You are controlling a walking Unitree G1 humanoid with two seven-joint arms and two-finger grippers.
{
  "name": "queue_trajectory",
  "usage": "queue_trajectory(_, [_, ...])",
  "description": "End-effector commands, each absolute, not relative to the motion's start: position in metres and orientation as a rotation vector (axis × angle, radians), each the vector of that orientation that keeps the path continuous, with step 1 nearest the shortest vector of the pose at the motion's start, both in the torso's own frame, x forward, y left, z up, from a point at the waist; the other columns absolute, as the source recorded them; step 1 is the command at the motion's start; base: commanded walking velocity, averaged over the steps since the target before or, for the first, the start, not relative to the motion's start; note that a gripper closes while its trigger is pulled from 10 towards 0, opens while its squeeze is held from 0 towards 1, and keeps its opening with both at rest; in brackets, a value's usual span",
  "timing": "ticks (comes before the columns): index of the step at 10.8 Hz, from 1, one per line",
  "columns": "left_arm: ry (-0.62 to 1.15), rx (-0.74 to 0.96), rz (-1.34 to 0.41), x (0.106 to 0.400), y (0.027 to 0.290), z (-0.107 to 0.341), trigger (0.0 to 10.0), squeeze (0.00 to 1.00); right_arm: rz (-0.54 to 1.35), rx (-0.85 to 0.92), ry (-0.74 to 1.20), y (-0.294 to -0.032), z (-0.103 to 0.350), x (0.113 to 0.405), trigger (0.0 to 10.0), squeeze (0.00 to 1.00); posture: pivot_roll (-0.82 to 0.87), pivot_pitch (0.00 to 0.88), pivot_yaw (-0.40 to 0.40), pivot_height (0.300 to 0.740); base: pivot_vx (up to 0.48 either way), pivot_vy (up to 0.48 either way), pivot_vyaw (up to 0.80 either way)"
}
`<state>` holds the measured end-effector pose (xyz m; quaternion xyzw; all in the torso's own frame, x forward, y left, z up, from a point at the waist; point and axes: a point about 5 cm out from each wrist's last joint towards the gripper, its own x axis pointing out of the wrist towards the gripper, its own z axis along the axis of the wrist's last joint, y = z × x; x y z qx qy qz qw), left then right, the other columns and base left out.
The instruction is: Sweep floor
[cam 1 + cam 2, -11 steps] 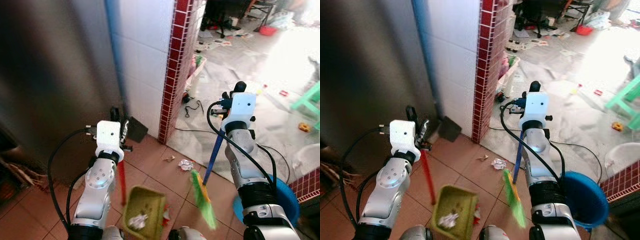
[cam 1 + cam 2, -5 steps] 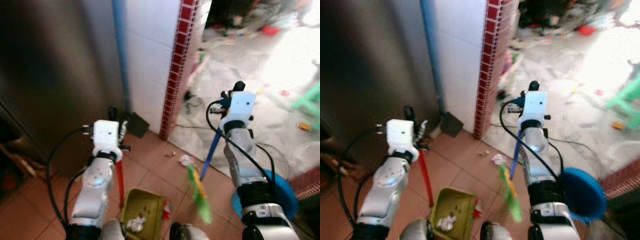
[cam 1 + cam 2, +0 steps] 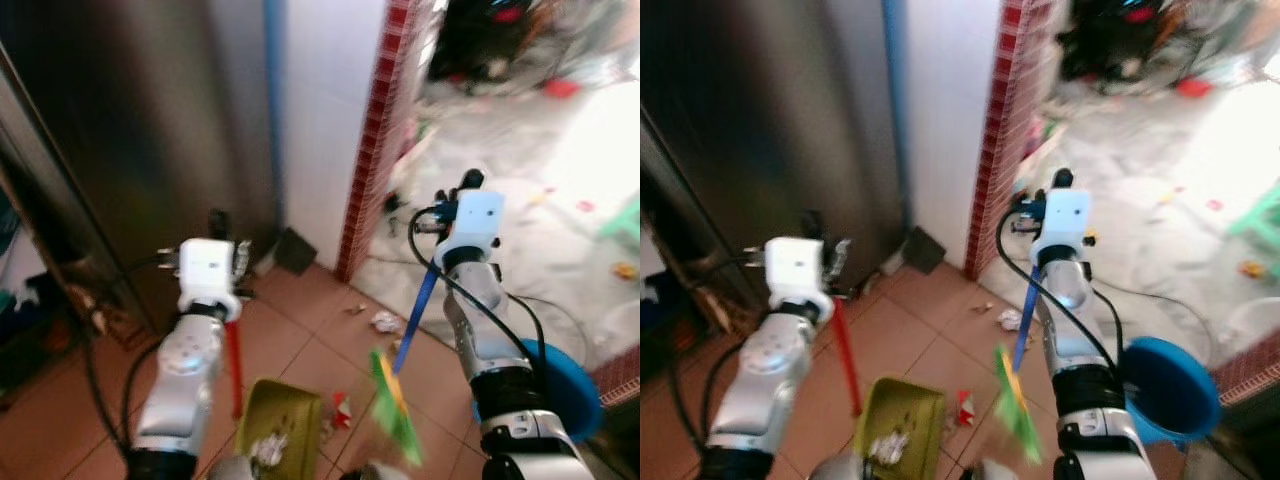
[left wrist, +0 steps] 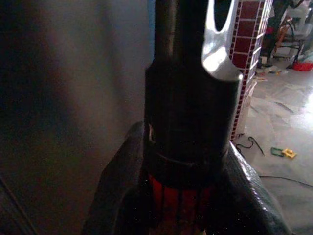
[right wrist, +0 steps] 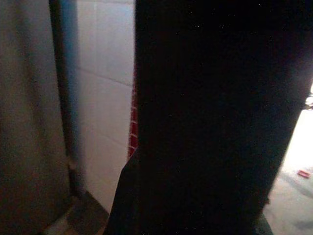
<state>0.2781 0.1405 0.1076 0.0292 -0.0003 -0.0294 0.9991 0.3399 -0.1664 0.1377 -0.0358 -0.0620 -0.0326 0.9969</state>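
Eye views, grippers: two; left gripper raised by the dark steel door, right gripper raised before the red tile column
Eye views, left fingers: closed on the top of the red pole, which runs down to the dustpan
Eye views, right fingers: closed on the top of the blue handle of the broom
Eye views, dustpan: one, olive green, on the brown tile floor between the two arms, one white paper wad inside it
Eye views, broom: one, green bristles blurred, just right of the dustpan, low over the floor
Eye views, litter: one white crumpled paper beyond the broom, one small scrap left of it, one red-white bit between dustpan and broom
Eye views, around: one blue pipe up the white wall, one dark dustpan leaning at its foot, one blue bucket by the right arm, black cable on the grey floor, cluttered bright room beyond, all blurred
Left wrist view: dark fingers clamp the pole, red at the grip, black cap above it; steel door behind, tile column and littered floor past it
Right wrist view: a black shape blocks most of the frame, cannot tell the fingers here; white wall and blue pipe beside it
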Motion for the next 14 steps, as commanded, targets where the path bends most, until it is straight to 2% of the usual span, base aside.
queue_trajectory(1, [-0.052,0.056,-0.052,0.282,0.139,0.119,10.0,0.0,-0.077,-0.091,-0.17,-0.17,0.15,0.343,10.0,0.0,-0.03,0.0,-0.035,0.74,0.0,0.0,0.0])
queue_trajectory(2, [-0.055,0.061,-0.037,0.281,0.143,0.119,10.0,0.0,-0.077,-0.091,-0.167,-0.17,0.149,0.343,10.0,0.0,-0.03,0.0,-0.038,0.74,0.0,0.0,0.0])
queue_trajectory(3, [-0.062,0.051,-0.022,0.281,0.145,0.119,4.8,0.0,-0.076,-0.091,-0.165,-0.17,0.149,0.343,10.0,0.0,-0.03,0.0,-0.039,0.74,0.0,0.0,0.0])
queue_trajectory(4, [-0.061,0.037,-0.033,0.281,0.145,0.119,0.0,0.0,-0.069,-0.082,-0.183,-0.168,0.15,0.343,0.0,0.0,-0.03,0.0,-0.04,0.74,0.0,0.0,0.0])
queue_trajectory(5, [-0.053,0.058,-0.018,0.281,0.147,0.119,9.9,0.0,-0.07,-0.095,-0.169,-0.169,0.15,0.344,7.1,0.0,-0.03,0.0,-0.04,0.74,0.0,0.0,0.0])
queue_trajectory(6, [-0.051,0.057,-0.006,0.282,0.148,0.119,10.0,0.0,-0.077,-0.088,-0.159,-0.17,0.148,0.344,10.0,0.0,-0.03,0.0,-0.039,0.74,0.0,0.0,0.0])
queue_trajectory(7, [-0.055,0.047,-0.007,0.281,0.149,0.119,0.0,0.0,-0.076,-0.085,-0.16,-0.17,0.147,0.343,7.5,0.0,-0.03,0.0,-0.038,0.74,0.0,0.0,0.0])
queue_trajectory(8, [-0.05,0.064,-0.005,0.282,0.149,0.118,4.5,0.0,-0.074,-0.086,-0.16,-0.169,0.147,0.343,3.8,0.0,-0.03,0.0,-0.038,0.74,0.0,0.0,0.0])
queue_trajectory(9, [-0.031,0.079,0.021,0.283,0.151,0.116,10.0,0.0,-0.075,-0.085,-0.153,-0.169,0.145,0.343,10.0,0.0,-0.03,0.0,-0.037,0.74,0.0,0.0,0.0])
queue_trajectory(14, [0.026,0.145,0.112,0.3,0.172,0.102,10.0,0.0,-0.06,-0.102,-0.095,-0.163,0.131,0.342,10.0,0.0,-0.04,0.014,-0.038,0.74,0.0,0.0,0.0])
